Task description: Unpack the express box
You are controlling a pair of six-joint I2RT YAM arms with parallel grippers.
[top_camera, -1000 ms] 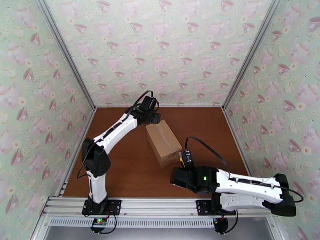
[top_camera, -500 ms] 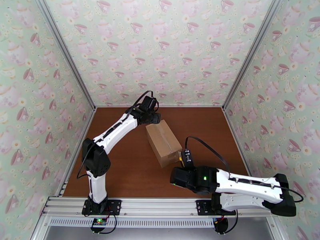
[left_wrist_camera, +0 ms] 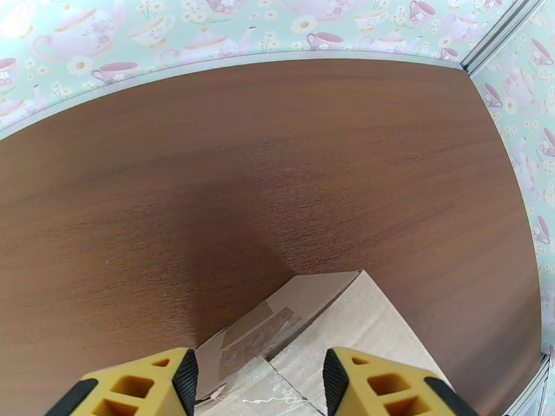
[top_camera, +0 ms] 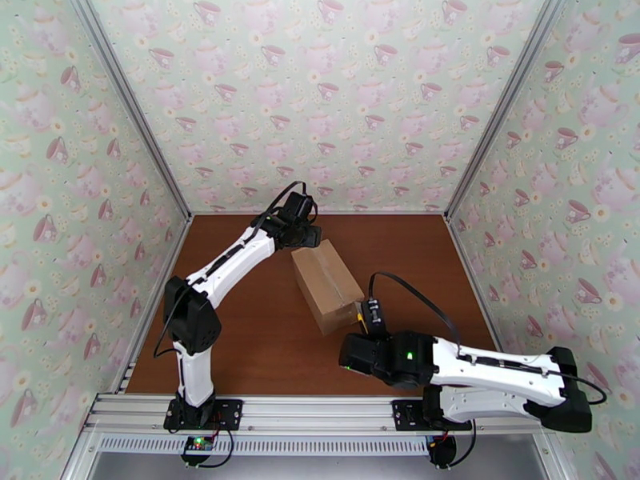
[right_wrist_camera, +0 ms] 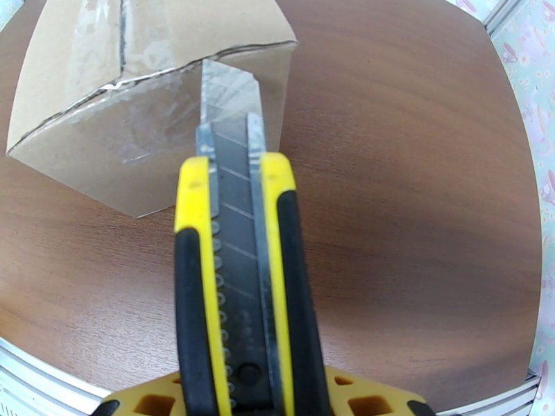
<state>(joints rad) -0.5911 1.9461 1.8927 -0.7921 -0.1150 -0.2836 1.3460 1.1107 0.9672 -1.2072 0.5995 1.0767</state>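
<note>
Nearest, the right gripper (right_wrist_camera: pixel 260 398) clamped a yellow utility knife (right_wrist_camera: pixel 236 272), blade against the taped near end of the express box (top_camera: pixel 326 286). The box lay angled mid-table (top_camera: pixel 264 346). Over its far end, the left gripper (left_wrist_camera: pixel 255 379) stood partly open, holding nothing.

The left arm (top_camera: pixel 232 266) and right arm (top_camera: pixel 480 374) are white with black joints and black cables (top_camera: pixel 416 296). A green light (top_camera: pixel 410 355) glows on the right one, just beyond the metal rail (top_camera: pixel 320 410). Fingers (left_wrist_camera: pixel 374 383) are yellow, black-padded.

One express box (top_camera: pixel 326 283), one yellow knife (right_wrist_camera: pixel 239 272), apparently snap-blade, and one table (top_camera: pixel 240 346).
</note>
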